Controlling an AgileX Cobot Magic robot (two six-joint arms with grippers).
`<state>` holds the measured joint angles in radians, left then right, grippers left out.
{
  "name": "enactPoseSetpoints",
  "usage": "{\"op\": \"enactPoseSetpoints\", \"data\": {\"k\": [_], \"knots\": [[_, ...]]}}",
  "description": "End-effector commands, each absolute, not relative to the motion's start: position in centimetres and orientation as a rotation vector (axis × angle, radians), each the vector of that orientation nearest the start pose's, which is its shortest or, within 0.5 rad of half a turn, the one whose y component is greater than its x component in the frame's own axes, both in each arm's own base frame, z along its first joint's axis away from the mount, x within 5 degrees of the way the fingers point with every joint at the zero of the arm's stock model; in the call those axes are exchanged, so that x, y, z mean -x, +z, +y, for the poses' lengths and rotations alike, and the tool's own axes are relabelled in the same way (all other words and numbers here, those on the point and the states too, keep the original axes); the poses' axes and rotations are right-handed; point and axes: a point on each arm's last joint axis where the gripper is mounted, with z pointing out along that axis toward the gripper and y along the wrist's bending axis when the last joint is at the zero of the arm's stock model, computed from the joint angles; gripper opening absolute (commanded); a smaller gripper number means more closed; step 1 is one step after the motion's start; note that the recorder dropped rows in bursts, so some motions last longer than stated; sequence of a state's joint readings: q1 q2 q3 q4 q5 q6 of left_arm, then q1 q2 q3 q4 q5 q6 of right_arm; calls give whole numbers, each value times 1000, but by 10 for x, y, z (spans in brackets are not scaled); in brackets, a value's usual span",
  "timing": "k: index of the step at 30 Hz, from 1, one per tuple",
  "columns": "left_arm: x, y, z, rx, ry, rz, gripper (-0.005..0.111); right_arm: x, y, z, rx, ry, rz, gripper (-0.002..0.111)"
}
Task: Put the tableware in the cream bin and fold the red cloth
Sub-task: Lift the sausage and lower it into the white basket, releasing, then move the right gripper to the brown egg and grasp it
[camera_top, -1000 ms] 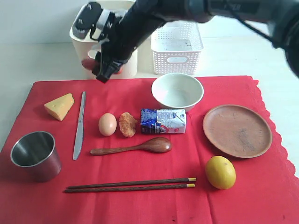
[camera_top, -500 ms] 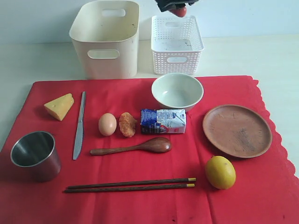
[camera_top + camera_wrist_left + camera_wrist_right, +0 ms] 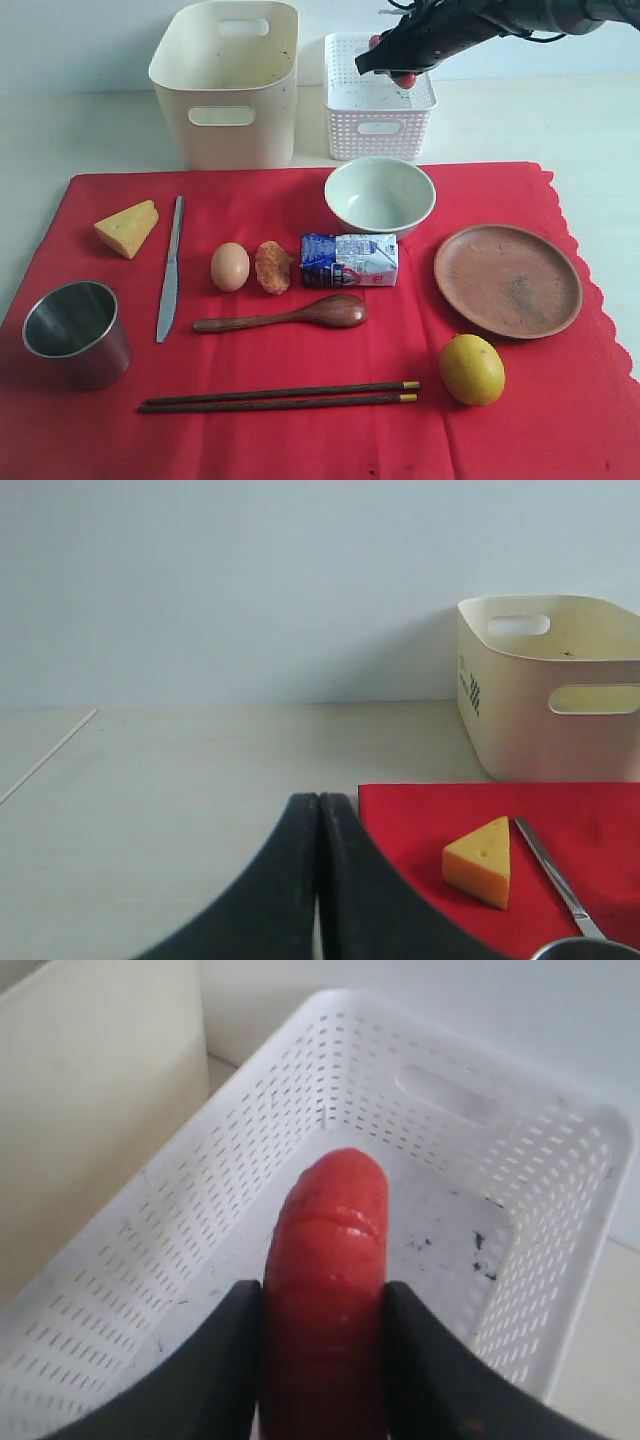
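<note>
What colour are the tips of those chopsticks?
Gold, on dark brown chopsticks; clearest in the exterior view.

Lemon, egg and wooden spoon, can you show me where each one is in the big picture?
lemon (image 3: 471, 369), exterior view, middle of its yellow skin
egg (image 3: 230, 267), exterior view, middle of its shell
wooden spoon (image 3: 280, 317), exterior view, on the handle, close to the scoop end
</note>
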<state>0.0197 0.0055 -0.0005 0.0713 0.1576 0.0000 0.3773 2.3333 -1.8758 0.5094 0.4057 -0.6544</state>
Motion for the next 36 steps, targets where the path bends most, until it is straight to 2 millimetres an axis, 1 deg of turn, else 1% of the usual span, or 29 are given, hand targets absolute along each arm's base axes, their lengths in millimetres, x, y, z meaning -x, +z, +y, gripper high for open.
{"op": "enactPoseSetpoints", "data": {"k": [1, 4, 6, 9, 12, 14, 17, 26, 29, 30, 32, 36], "knots": [[-56, 199, 2, -33, 82, 1638, 0, -494, 165, 210, 668, 310, 2162, 0], [-56, 199, 2, -33, 82, 1638, 0, -495, 157, 210, 670, 309, 2176, 0], [-56, 199, 2, -33, 82, 1638, 0, -495, 155, 210, 668, 307, 2177, 3], [-56, 199, 2, -33, 82, 1638, 0, -496, 154, 210, 660, 303, 2172, 13], [-56, 199, 2, -33, 82, 1638, 0, -497, 154, 210, 605, 323, 2181, 27], [-56, 199, 2, -33, 82, 1638, 0, -497, 154, 210, 603, 324, 2182, 36], [-56, 199, 2, -33, 82, 1638, 0, -497, 154, 210, 604, 325, 2184, 44], [-56, 199, 2, -33, 82, 1638, 0, -496, 154, 210, 606, 326, 2187, 56], [-56, 199, 2, -33, 82, 1638, 0, -495, 153, 210, 530, 376, 2224, 56], [-56, 199, 2, -33, 82, 1638, 0, -495, 155, 211, 510, 392, 2230, 56], [-56, 199, 2, -33, 82, 1638, 0, -492, 164, 212, 541, 417, 2246, 56], [-56, 199, 2, -33, 82, 1638, 0, -486, 197, 215, 593, 462, 2240, 56]]}}
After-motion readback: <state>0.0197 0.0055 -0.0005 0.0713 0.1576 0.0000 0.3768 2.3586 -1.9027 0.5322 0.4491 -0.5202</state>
